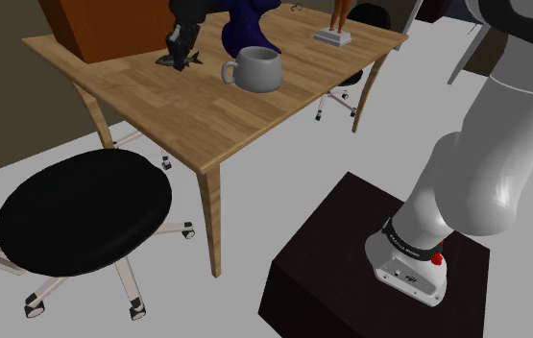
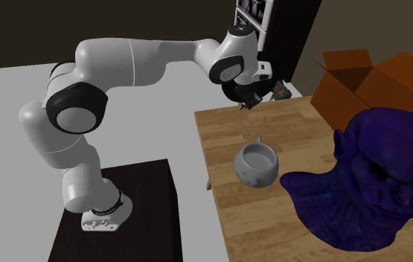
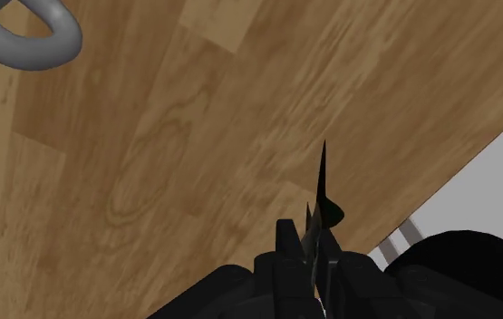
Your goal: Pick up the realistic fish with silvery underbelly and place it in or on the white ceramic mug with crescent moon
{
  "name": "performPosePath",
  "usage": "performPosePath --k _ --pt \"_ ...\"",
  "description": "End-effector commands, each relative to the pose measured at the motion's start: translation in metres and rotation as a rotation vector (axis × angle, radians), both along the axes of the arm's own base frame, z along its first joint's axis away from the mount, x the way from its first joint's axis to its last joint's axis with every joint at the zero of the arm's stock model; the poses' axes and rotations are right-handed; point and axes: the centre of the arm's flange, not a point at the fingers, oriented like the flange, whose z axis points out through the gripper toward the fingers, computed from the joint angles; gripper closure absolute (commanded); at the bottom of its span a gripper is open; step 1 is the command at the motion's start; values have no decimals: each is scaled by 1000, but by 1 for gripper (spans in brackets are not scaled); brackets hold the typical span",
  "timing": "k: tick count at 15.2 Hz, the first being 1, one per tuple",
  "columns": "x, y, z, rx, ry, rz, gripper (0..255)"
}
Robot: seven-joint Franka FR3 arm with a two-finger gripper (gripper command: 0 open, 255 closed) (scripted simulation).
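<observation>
Wrist view: the end effector had its two black fingers closed on the fish. The fish was a thin dark body seen edge-on, with one pointed fin standing out past the fingertips. The grey handle of the mug lay well beyond, across bare wood-grain counter.
Shoulder view: a black stool stood on the floor by the counter's near corner. A small figurine on a pale base stood near the far corner, to this view's right of the mug.
Second exterior view: the mug showed its pale inside and some small coloured marks low on its side, too small to make out. The white arm reached from the stand over the counter's end. A brown open box and a dark blue bust stood on the counter.
Writing: there was pale lettering on the dark band at the arm's foot, too small to read.
Fish and end effector: the fish was clamped directly under the end effector. It was up in the air, well clear of the counter's surface.
Fish and mug: they were apart, the fish to the shoulder view's left of the mug, on the side of the handle.
</observation>
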Motion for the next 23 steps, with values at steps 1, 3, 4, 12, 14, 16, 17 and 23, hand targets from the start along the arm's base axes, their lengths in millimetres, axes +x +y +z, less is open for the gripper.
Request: performPosePath --k 1,3,4,12,14,16,17,23 --pt "0 0 11 0 1 0 255" --pt "0 0 21 0 1 0 255" --pt "0 0 27 0 1 0 255" --pt "0 0 69 0 1 0 255" --pt "0 0 75 0 1 0 255" --pt "-4 -26 74 0 1 0 255" --pt "-6 -39 74 0 1 0 255" --pt "-20 -117 71 0 1 0 255"
